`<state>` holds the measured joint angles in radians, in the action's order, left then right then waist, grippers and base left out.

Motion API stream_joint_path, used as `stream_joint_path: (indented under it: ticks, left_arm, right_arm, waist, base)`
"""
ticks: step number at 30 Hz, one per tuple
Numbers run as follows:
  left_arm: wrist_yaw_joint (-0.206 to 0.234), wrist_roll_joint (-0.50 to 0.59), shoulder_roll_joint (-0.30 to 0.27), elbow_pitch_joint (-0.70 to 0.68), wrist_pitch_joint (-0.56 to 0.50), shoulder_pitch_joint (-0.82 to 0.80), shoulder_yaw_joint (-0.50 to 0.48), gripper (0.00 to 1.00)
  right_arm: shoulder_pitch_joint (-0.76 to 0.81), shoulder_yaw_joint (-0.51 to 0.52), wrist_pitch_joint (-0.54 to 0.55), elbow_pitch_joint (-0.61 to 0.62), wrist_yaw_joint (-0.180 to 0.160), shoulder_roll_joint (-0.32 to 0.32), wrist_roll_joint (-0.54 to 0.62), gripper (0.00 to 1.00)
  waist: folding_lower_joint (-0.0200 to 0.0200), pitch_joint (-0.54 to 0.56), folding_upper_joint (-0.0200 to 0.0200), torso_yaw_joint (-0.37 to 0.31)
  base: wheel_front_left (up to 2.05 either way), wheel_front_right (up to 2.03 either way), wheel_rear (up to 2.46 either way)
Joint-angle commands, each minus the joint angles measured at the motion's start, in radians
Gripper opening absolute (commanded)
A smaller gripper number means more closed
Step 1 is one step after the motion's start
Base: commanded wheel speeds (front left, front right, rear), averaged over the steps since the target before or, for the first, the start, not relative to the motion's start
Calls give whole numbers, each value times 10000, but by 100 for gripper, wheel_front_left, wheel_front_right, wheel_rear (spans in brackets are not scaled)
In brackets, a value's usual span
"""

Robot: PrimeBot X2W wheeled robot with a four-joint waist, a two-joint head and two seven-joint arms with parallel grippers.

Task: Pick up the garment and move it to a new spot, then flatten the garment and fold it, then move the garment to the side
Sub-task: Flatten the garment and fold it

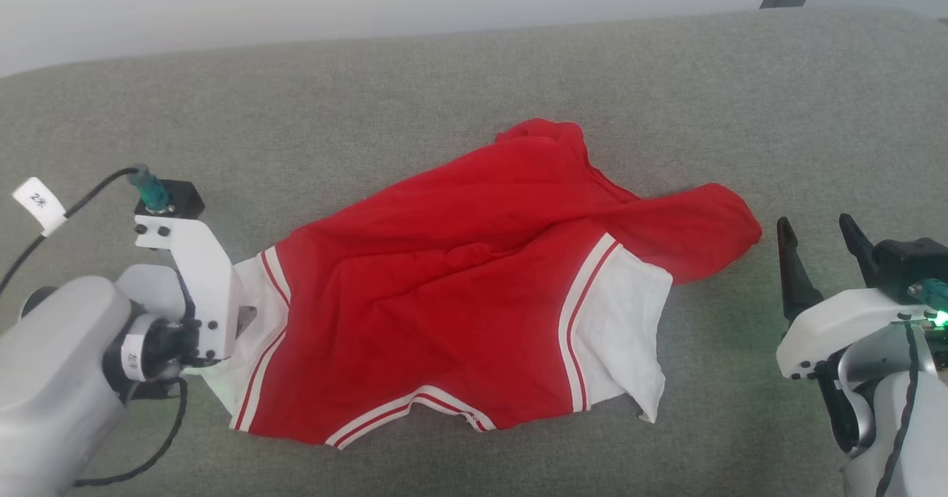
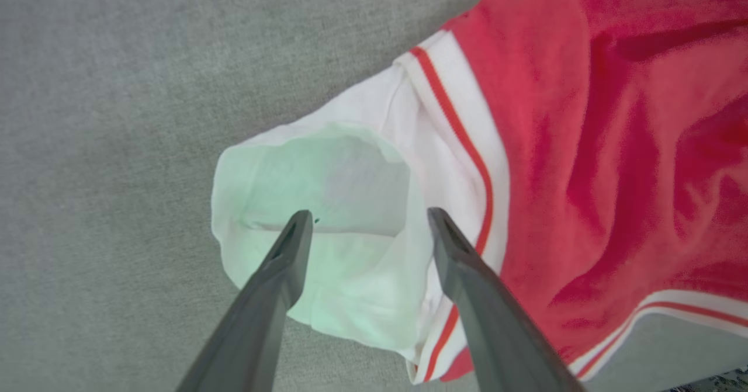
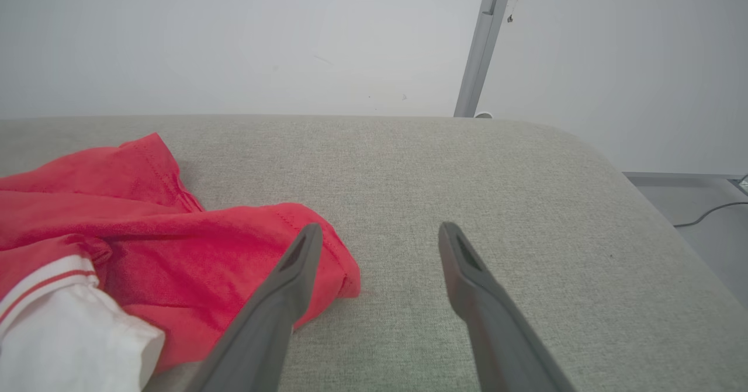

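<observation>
Roughly across the middle of the head view, the garment lies rumpled on the grey fabric worktop, with its striped collar toward the bottom edge and a folded red corner reaching to the right. From the head camera the left arm's white wrist covers the edge of the lower-left sleeve, and its fingers are hidden behind it. The left wrist view supplies what is missing there: the left pincer is spread wide, its two dark fingers framing the open mouth of the white sleeve, which carries a faint green tint. Whether the tips touch the cloth cannot be told. At the right edge of the head view the right pincer is likewise spread with nothing between its fingers, near the red corner but apart from it. The right wrist view puts that corner at lower left, partly behind one finger, so the gap seen from the head camera is lost. It adds the worktop's rounded far corner, a pale wall, a grey post at the top and a cable on the floor at the right. A white tag on the left arm's lead appears at the left edge of the head view.
</observation>
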<state>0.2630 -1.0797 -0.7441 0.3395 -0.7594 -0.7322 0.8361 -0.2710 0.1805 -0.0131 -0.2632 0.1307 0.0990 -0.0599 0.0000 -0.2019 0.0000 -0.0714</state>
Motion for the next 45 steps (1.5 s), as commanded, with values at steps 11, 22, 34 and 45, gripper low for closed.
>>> stream_joint_path:
  ticks: [11, 22, 34, 45]
  left_arm:
    - [-505, 358, 71, 900, 421, -266, 140, 0]
    - [-555, 645, -523, 1832, 1449, -190, -142, 0]
    - [-924, -86, 79, 2643, 2664, 113, -824, 100]
    - [-1106, 103, -269, 1494, 6083, 1313, -1763, 100]
  right_arm:
    - [-70, 39, -41, 34, 1, 16, 36, 100]
    - [-111, 56, -26, 3, 1, -42, 29, 100]
    - [76, -298, 195, -43, 1, 90, -221, 100]
    - [921, -1822, 1842, 305, 1, 408, -1629, 100]
  waist:
    - [0, -167, 0, 50]
    - [0, -263, 0, 139]
    - [0, -13, 0, 281]
    - [0, 616, 0, 700]
  base:
    - [0, 0, 0]
    - [0, 0, 0]
    - [0, 0, 0]
    - [0, 0, 0]
